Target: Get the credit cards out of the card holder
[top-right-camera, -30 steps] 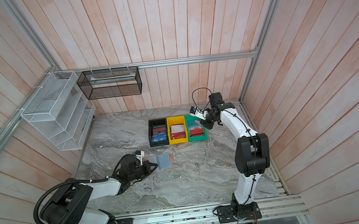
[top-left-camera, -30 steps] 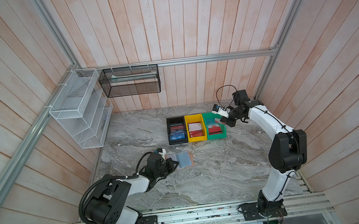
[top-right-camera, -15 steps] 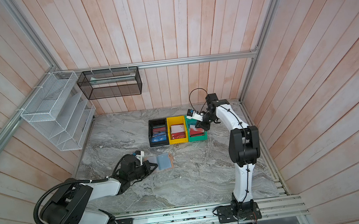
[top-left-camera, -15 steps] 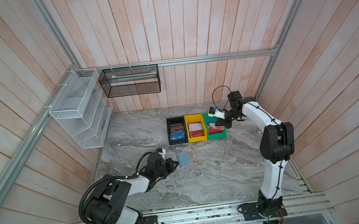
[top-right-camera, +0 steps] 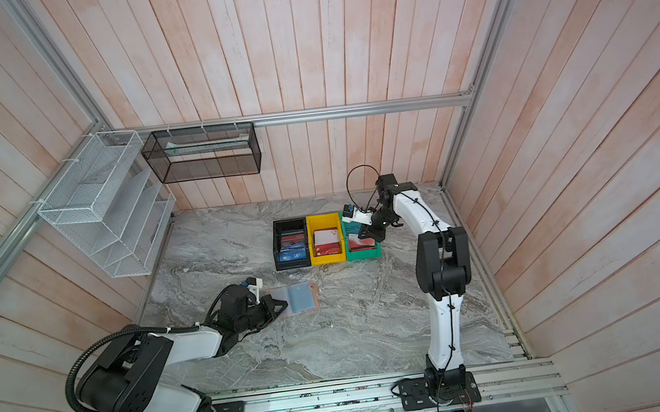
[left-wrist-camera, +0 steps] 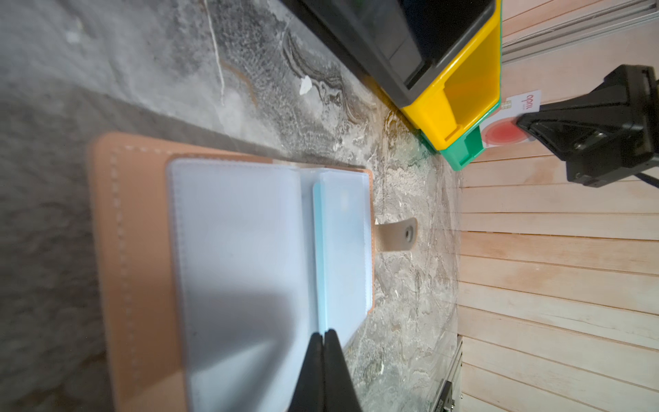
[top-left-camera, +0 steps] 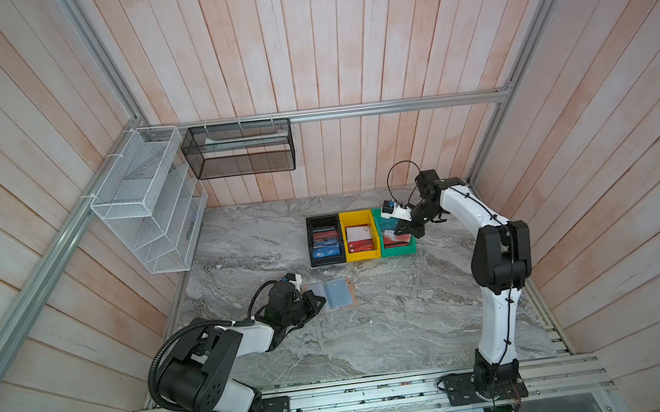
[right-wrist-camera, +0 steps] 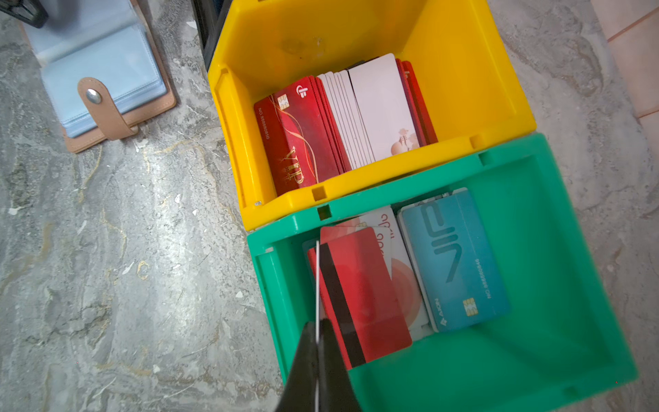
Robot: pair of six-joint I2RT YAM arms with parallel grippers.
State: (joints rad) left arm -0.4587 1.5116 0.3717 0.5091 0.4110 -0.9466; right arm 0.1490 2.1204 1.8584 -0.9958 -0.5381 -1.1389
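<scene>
Overhead, the right gripper (right-wrist-camera: pixel 316 326) pinches a thin, rigid red-circle card (left-wrist-camera: pixel 506 133) edge-on above the glossy green bin (right-wrist-camera: pixel 556 271); the left gripper (left-wrist-camera: pixel 325 333), jaws pressed together, meets a clear sleeve page of the open, stitched tan card holder (left-wrist-camera: pixel 135 249) lying flat on the marbled tabletop (right-wrist-camera: pixel 124 249)

Grey marbled tabletop (top-left-camera: pixel 395 325): open card holder (top-left-camera: pixel 335 293) flat; black bin (top-left-camera: pixel 328 260), yellow bin (top-left-camera: pixel 363 256), green bin (top-left-camera: pixel 397 250) in touching row.

Both top views look steeply down on the whole table (top-left-camera: pixel 375 336) — wrist views sit close, sharing the card holder (left-wrist-camera: pixel 135 249).
</scene>
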